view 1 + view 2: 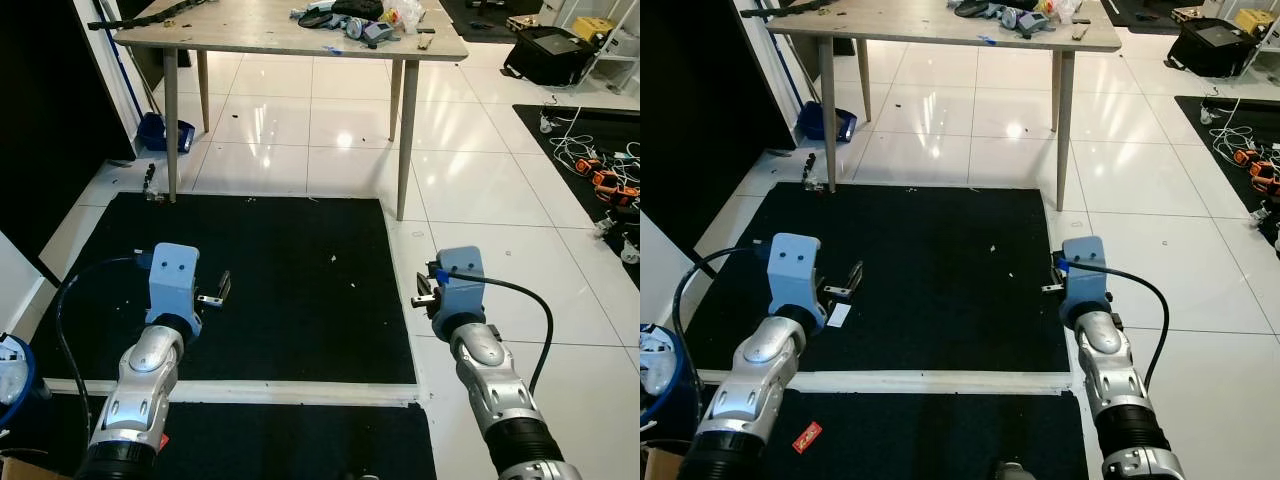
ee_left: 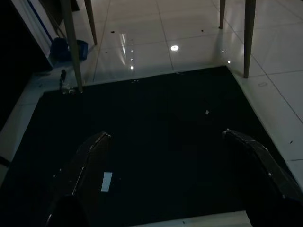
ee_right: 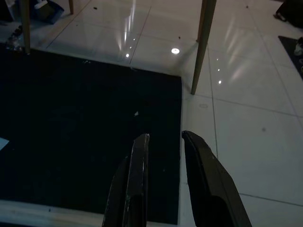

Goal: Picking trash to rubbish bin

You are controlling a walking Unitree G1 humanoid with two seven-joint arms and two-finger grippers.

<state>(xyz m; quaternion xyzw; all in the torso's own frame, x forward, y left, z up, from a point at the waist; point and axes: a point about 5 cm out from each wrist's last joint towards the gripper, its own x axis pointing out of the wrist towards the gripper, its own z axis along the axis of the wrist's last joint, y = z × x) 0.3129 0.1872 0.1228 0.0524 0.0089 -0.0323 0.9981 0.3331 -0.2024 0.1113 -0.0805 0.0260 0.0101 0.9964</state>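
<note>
Over a black mat (image 1: 940, 280), the left tool (image 2: 165, 156) is held wide apart above a white scrap (image 1: 839, 315), the right tool (image 3: 165, 142) nearly together; flat paper could be missed.

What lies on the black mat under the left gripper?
A small white paper scrap lies on the black mat just below the left gripper. Anything directly beneath the arm is covered.

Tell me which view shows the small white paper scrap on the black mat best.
Right eye view: the small white paper scrap lies unobstructed beside the left gripper. Left wrist view shows it dim; right wrist view catches an edge.
</note>
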